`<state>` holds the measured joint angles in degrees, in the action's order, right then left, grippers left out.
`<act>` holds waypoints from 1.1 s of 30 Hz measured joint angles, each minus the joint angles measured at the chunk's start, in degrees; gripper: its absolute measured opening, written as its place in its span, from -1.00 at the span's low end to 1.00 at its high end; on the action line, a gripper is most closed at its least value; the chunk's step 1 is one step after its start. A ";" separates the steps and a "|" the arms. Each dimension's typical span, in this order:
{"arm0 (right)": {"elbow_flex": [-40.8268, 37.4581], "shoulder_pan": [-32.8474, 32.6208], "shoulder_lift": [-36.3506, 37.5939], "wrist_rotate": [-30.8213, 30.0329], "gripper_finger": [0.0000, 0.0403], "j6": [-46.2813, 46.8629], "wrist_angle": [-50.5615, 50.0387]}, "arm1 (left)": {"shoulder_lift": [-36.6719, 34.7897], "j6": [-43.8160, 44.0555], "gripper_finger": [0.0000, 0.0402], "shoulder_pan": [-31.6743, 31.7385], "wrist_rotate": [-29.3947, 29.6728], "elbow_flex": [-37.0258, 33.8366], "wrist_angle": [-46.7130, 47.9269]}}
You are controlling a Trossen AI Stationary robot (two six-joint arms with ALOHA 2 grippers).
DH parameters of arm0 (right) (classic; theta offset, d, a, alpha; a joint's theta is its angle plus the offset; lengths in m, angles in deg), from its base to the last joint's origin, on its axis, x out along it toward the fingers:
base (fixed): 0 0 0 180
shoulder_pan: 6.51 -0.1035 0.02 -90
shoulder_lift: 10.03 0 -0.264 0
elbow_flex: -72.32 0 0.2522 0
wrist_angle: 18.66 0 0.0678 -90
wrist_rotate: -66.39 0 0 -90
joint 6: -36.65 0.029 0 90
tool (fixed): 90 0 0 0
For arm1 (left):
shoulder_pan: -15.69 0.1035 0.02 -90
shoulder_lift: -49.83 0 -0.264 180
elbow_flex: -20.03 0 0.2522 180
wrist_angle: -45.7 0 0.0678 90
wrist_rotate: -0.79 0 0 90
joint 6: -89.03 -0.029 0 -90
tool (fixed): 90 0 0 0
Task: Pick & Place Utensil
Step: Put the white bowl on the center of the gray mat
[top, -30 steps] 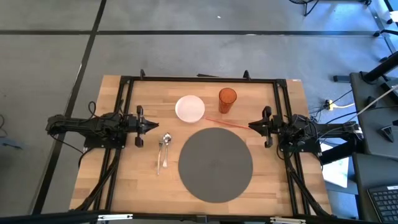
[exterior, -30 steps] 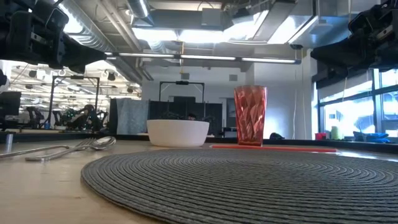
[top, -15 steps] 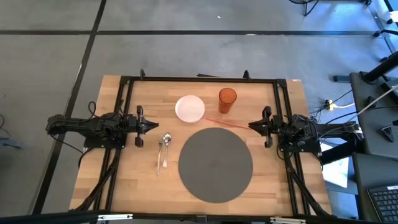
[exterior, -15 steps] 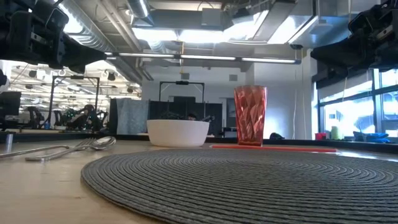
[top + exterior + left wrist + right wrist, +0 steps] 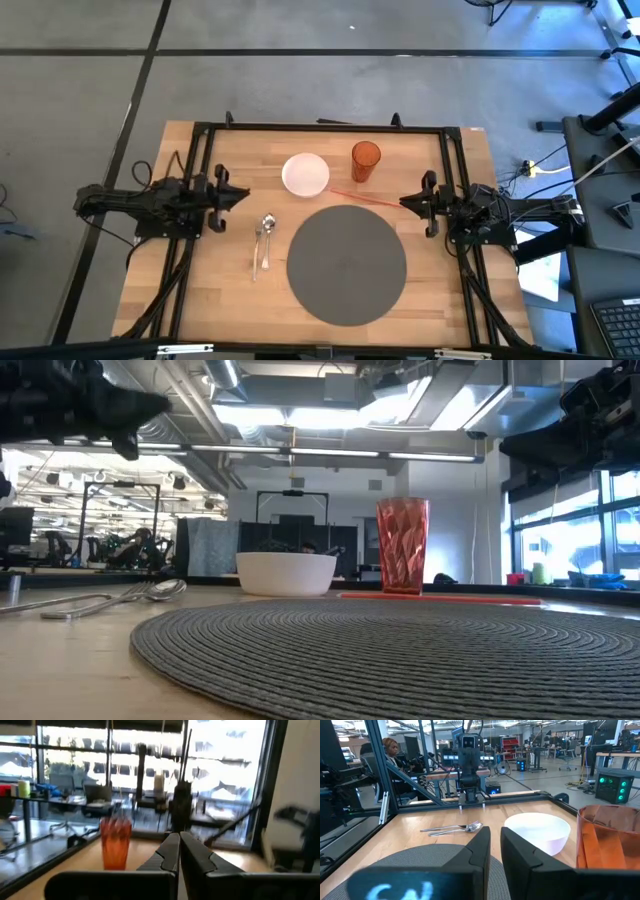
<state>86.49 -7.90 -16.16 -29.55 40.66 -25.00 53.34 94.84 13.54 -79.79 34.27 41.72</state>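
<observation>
A metal spoon [image 5: 267, 228] and fork [image 5: 258, 250] lie side by side on the wooden table, left of a round grey placemat [image 5: 347, 263]. The low view shows them at the left [image 5: 130, 596], and the right wrist view shows them farther off [image 5: 454, 828]. My left gripper [image 5: 246, 192] hovers shut beyond the utensils toward the far-left, angled toward the orange cup [image 5: 115, 843]. At the table's right side, level with the placemat's far rim, my right gripper [image 5: 403, 203] hovers with only a narrow slit between its fingers [image 5: 495, 834].
A white bowl [image 5: 305, 173] and an orange ribbed cup [image 5: 365, 161] stand near the far edge. A thin red stick [image 5: 360, 197] lies between the cup and the placemat. A black frame rail [image 5: 320, 128] borders the table. A person [image 5: 390, 747] sits beyond the table.
My left gripper has swung from pointing straight across the table to pointing slightly toward the far edge and the cup, still above the table. Spoon, fork and my right arm have kept still.
</observation>
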 joint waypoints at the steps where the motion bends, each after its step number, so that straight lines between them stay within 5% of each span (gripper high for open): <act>1: -0.01 -0.01 0.00 0.00 -0.77 0.01 0.00 | 0.00 1.10 -0.97 0.00 0.04 0.00 -1.78; 5: -0.02 0.00 0.00 0.00 -0.77 0.33 0.00 | 0.00 2.44 -0.97 0.00 2.75 -0.01 -4.94; 12: 0.00 -0.02 -0.02 0.11 -0.77 7.00 0.00 | 2.05 5.49 -0.99 0.82 16.35 1.75 0.93; 16: 0.00 -0.02 0.00 0.09 -0.77 9.18 0.02 | 8.37 7.53 -0.99 2.54 16.23 5.70 11.35; 21: -0.01 -0.01 0.00 0.07 -0.77 9.05 0.28 | 21.33 4.98 -0.99 5.48 16.11 12.13 12.48; 33: 0.00 -0.02 0.00 -0.03 -0.77 7.32 1.19 | 62.48 -4.56 -0.95 19.02 -2.70 40.74 27.20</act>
<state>86.49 -7.92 -16.16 -29.58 47.98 -23.81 115.82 90.28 32.56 -82.49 75.01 68.92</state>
